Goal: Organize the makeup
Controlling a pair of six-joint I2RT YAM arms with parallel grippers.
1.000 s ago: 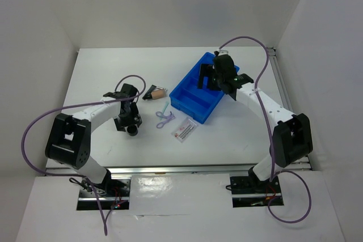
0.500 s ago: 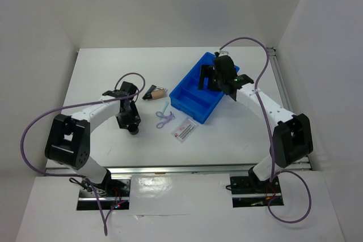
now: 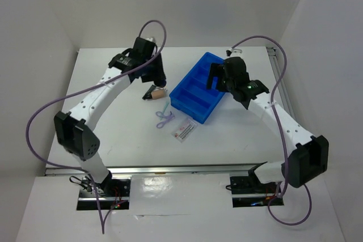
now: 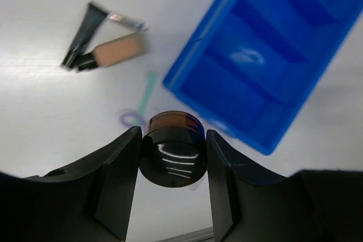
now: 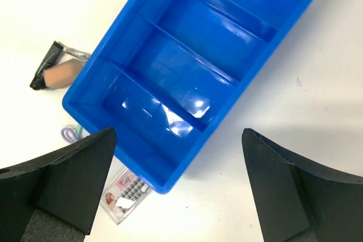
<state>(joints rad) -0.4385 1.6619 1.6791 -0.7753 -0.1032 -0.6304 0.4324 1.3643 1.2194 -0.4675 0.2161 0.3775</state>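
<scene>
White table (image 3: 113, 134) carries a blue tray (image 5: 187, 77), with a tan-and-black tube (image 3: 156, 93), a lilac looped tool (image 3: 164, 117) and a white packet (image 3: 184, 130) lying beside it. Left end effector (image 4: 173, 140) clamps a dark round jar (image 4: 173, 162) above the tube. Right end effector (image 5: 178, 165) hangs over the tray, fingers wide apart.

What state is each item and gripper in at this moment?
Left gripper: shut on dark jar, held above the table.
Right gripper: open, above the blue tray.
Blue tray: visible compartments empty.
Tan-and-black tube: lying on table.
Lilac looped tool: lying on table.
White packet: lying flat on table.
</scene>
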